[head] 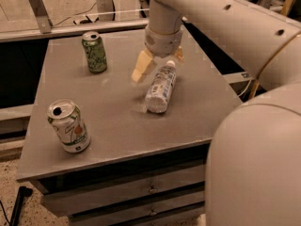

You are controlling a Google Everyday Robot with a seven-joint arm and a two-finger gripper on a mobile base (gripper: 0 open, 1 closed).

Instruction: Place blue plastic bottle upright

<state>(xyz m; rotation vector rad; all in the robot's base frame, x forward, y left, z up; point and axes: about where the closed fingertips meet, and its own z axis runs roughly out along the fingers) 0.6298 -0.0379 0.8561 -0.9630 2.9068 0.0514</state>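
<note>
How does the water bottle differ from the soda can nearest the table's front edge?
The clear plastic bottle, white-capped with a pale blue label, lies on its side; the green-and-white soda can stands upright. The bottle is longer and slimmer, the can squatter. The open end effector hovers over the bottle's cap end; the can sits apart, near the front-left corner. Both rest on the grey table.

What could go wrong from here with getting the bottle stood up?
1. The blue plastic bottle lies on its side, and the pincer hangs open around its cap end. Closing that near the narrow neck, it may slip off, or pivot the bottle rather than lift it.
2. The bottle is round, so a nudge could set it rolling, perhaps toward the right edge of the table.
</note>
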